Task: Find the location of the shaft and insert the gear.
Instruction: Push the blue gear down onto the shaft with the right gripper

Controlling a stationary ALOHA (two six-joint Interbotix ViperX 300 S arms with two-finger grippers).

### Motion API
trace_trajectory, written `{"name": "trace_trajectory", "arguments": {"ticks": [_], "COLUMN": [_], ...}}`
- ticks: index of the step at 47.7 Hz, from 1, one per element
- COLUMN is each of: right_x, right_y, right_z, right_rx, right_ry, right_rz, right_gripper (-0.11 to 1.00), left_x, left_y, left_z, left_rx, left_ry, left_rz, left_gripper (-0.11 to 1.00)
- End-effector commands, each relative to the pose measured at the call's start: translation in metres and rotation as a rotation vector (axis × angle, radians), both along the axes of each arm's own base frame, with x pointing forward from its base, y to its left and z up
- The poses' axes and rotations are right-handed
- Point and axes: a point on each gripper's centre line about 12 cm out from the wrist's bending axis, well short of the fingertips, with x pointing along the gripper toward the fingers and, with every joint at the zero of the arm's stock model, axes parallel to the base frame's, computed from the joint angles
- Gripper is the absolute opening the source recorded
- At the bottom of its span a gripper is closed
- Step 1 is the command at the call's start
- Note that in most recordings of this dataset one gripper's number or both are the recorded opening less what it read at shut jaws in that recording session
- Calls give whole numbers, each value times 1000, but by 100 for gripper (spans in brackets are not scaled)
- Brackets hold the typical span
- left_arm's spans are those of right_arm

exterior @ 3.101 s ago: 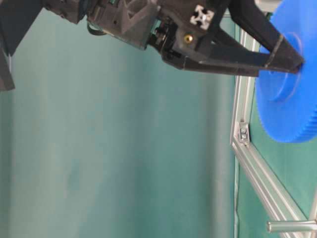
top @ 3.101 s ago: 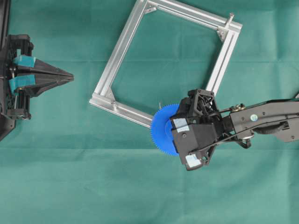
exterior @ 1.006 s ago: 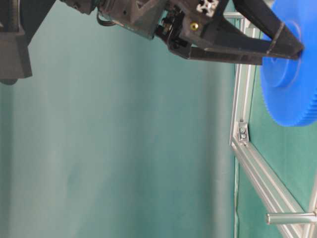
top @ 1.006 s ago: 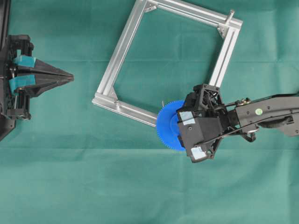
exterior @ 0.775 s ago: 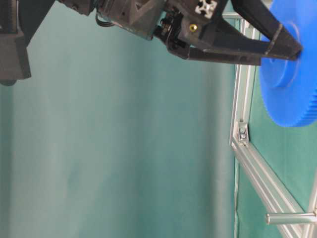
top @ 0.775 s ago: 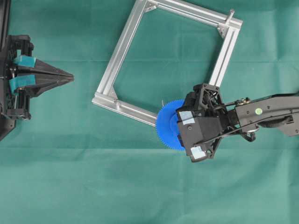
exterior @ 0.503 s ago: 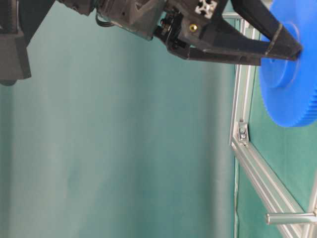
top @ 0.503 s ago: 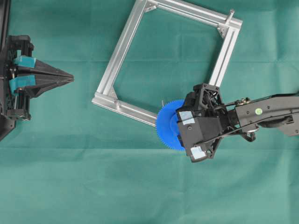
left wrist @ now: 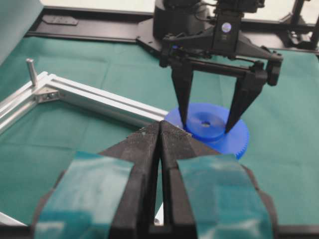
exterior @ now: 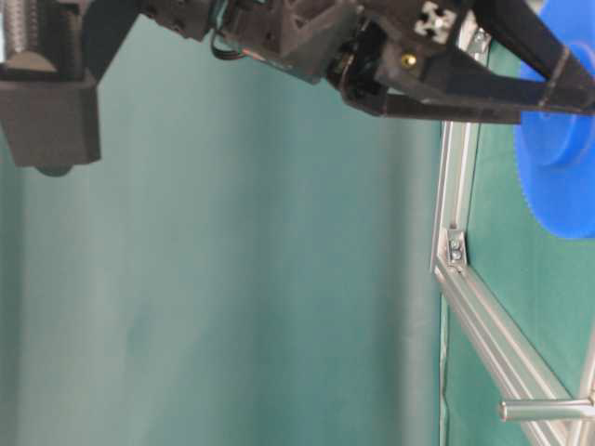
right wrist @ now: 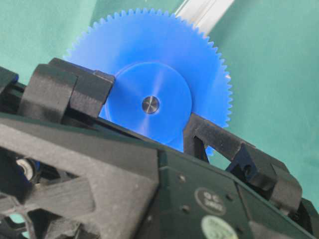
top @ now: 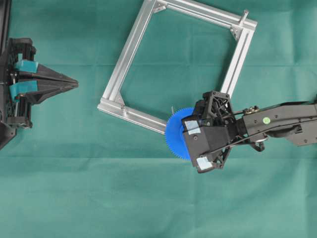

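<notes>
The blue gear lies at the near corner of the aluminium frame. In the right wrist view the silvery tip of the shaft shows inside the gear's centre hole. My right gripper points down over the gear, and its two fingers press the sides of the raised hub. My left gripper rests far to the left, shut on nothing, its tip aimed toward the gear.
A longer silver bolt stands upright at the frame's far right corner, also seen in the left wrist view. Green cloth covers the table. The right arm reaches in from the right edge.
The right wrist has shifted slightly left in the overhead view, with the gear still between its fingers. In the table-level view the arm and gear slid right. The left arm has not moved.
</notes>
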Motion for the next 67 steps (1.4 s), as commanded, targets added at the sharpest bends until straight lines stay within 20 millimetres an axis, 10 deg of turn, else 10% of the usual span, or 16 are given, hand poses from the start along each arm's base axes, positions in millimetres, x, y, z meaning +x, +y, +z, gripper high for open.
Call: {"name": "trace_trajectory", "arguments": {"ticks": [1, 58, 67], "right_x": [4, 5, 4], "right_y": [-6, -6, -6], "right_z": [4, -10, -3], "right_rx": [2, 1, -1], "right_ry": [-22, 1, -13], "right_rz": [-11, -9, -7], "right_gripper": [68, 70, 91], "left_x": [3, 3, 3], "left_y": [0, 0, 0], "left_z": [11, 11, 11], "left_rx": [-2, -2, -3], "left_ry": [-26, -28, -28], "left_rz": [-2, -3, -2], "left_gripper": [0, 0, 0]}}
